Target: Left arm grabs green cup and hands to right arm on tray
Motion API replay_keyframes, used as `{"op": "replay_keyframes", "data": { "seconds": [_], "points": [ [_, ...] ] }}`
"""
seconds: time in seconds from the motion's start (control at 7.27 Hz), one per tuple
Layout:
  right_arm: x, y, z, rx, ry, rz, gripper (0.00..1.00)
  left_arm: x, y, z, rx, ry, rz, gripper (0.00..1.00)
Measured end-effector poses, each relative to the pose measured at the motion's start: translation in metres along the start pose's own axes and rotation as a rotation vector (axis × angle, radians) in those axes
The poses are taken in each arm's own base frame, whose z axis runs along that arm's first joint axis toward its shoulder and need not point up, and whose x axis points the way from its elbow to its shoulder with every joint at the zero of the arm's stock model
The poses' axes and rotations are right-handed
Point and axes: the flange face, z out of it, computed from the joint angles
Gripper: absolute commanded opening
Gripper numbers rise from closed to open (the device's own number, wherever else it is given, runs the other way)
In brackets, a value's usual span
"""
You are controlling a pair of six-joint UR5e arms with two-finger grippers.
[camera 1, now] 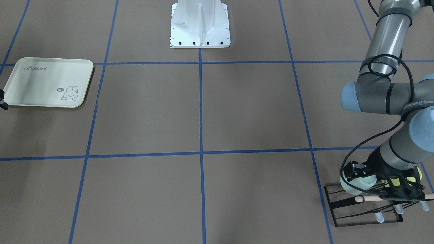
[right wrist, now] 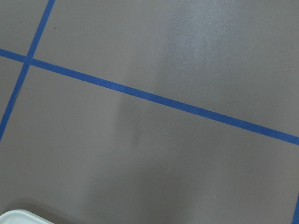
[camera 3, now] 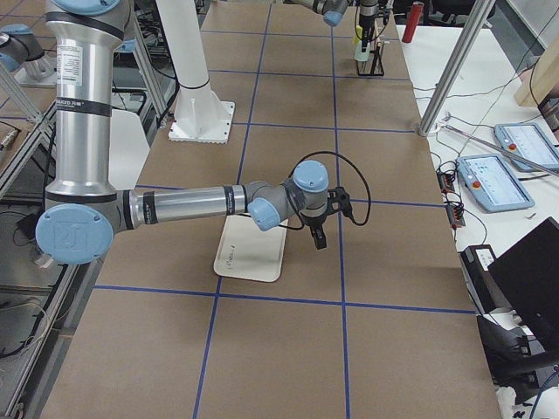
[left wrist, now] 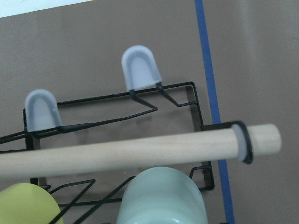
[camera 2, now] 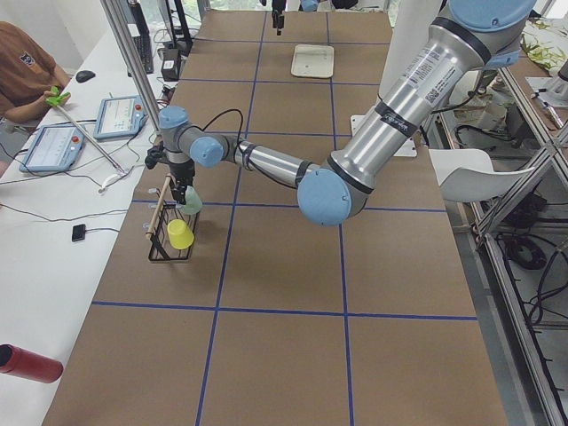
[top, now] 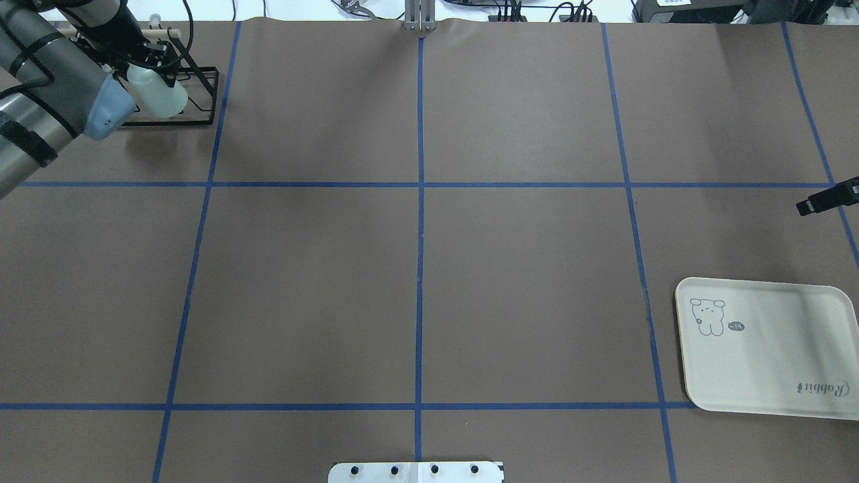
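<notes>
The pale green cup (camera 1: 356,184) lies tilted on the black wire rack (camera 1: 334,206) at the table's far left corner. It also shows in the overhead view (top: 160,99) and low in the left wrist view (left wrist: 161,198). My left gripper (camera 1: 368,176) reaches down over the rack with its fingers closing on the cup. The cream tray (top: 772,355) lies flat and bare on the right side. My right gripper (top: 805,205) hovers open and empty beyond the tray's far edge, apart from it.
A yellow cup (camera 1: 416,173) sits on the same rack beside the green one. A wooden dowel (left wrist: 140,151) runs across the rack's top, just above the green cup. The robot's white base (camera 1: 200,27) stands at mid-table. Operators' tablets lie past the far edge (camera 2: 53,142).
</notes>
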Motion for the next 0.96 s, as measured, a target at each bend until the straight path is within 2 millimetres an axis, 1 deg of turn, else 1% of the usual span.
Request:
{"op": "replay_keyframes", "data": {
  "seconds": [0.14, 0.28, 0.41, 0.55, 0.83, 0.96],
  "points": [
    [-0.004, -0.004, -0.003, 0.009, -0.002, -0.007, 1.00, 0.001, -0.001, -0.011, 0.013, 0.008, 0.001, 0.00],
    [-0.008, -0.008, -0.007, 0.019, -0.005, -0.016, 1.00, 0.002, -0.002, -0.033, 0.032, 0.023, -0.001, 0.00],
    [-0.013, -0.011, -0.011, 0.028, -0.009, -0.015, 1.00, 0.002, -0.003, -0.063, 0.042, 0.042, -0.014, 0.00],
    [-0.018, -0.015, -0.015, 0.037, -0.015, 0.003, 1.00, 0.008, 0.000, -0.097, 0.054, 0.058, -0.022, 0.00],
    [-0.033, -0.027, -0.024, 0.052, -0.050, 0.052, 1.00, 0.029, 0.014, -0.157, 0.082, 0.078, -0.032, 0.00],
    [-0.043, -0.034, -0.028, 0.056, -0.075, 0.077, 1.00, 0.042, 0.021, -0.183, 0.097, 0.098, -0.060, 0.00]
  ]
}}
